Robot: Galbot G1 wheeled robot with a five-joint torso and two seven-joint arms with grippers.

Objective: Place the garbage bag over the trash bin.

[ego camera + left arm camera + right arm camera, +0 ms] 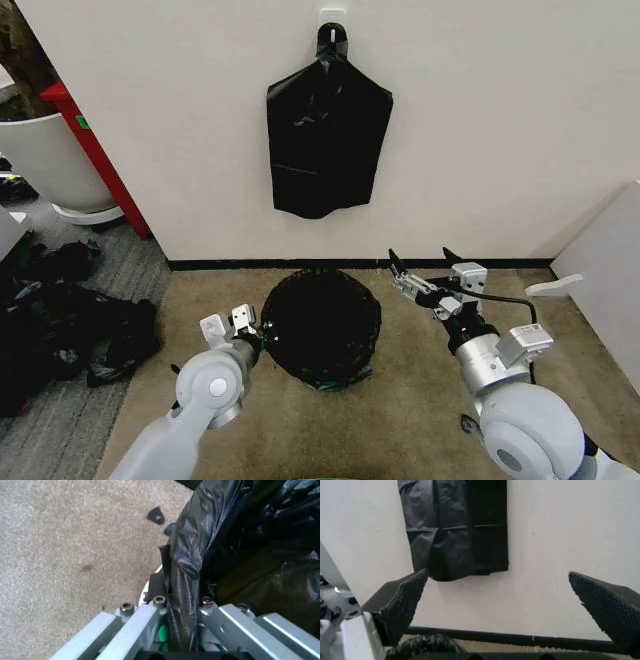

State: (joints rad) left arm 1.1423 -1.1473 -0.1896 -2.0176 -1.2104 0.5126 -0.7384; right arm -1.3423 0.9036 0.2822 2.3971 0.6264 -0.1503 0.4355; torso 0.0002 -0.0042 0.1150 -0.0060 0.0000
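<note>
Garbage bag (322, 322): thin glossy black film, crinkled, draped over the trash bin (148, 589) on the tan carpet (420, 400) just in front of the wall; from the head view the bag's mouth reads as a dark round opening and the film hides the bin's walls. Left wrist view shows a sliver of cream-white rim under the film, with a wrinkled fold of the bag running up along it. Left gripper (240, 322) sits at the robot's-left edge of the bag mouth, touching it; its fingers (131, 628) are closed in narrow with that fold pinched between them, so it's holding the bag at the rim. Right gripper (428, 275) hovers on the robot's right of the bin, apart from the bag and nearer the wall, spread wide with nothing in it; its textured black pads (402, 603) frame the wall. A second flat black bag (328, 135) hangs from a hook (332, 30) on the wall above the bin. Large white tub (45, 160) stands far left beside a red panel (100, 160).
</note>
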